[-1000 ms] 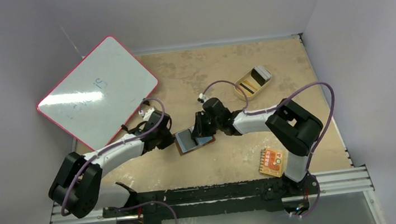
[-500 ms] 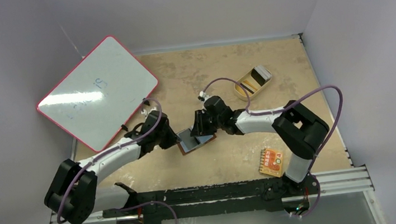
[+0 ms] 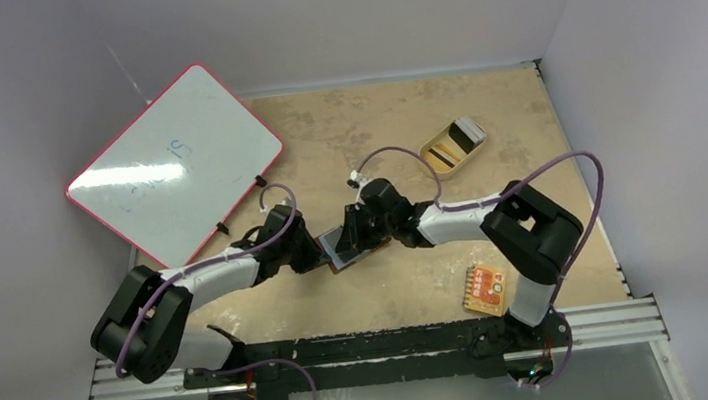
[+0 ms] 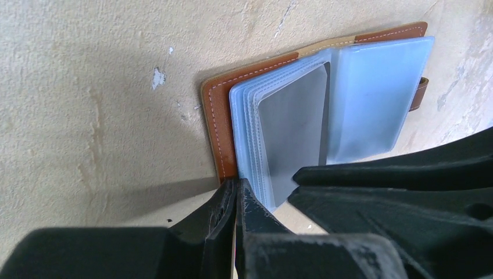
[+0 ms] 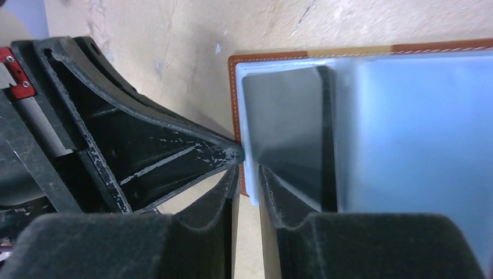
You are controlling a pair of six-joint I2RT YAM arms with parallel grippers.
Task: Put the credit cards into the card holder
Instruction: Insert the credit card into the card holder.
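**Ana:** At mid-bench, which step is this?

**Ben:** Seating a card, I'd judge. The card holder [image 3: 351,249] lies open and flat, with a dark card [image 4: 293,131] inside a clear pocket. The left fingers [image 4: 224,203], closed tip to tip, press at its leather edge. The right fingers [image 5: 285,215] hover slightly apart over the pocket.

**Ana:** Next?

**Ben:** Probably nudging the card home without dragging the holder.

**Ana:** Room?

**Ben:** It's tight between the arms, with bare bench [image 3: 372,127] beyond. The whiteboard [image 3: 174,160], dish [image 3: 426,160] and packet [image 3: 485,289] sit well apart.
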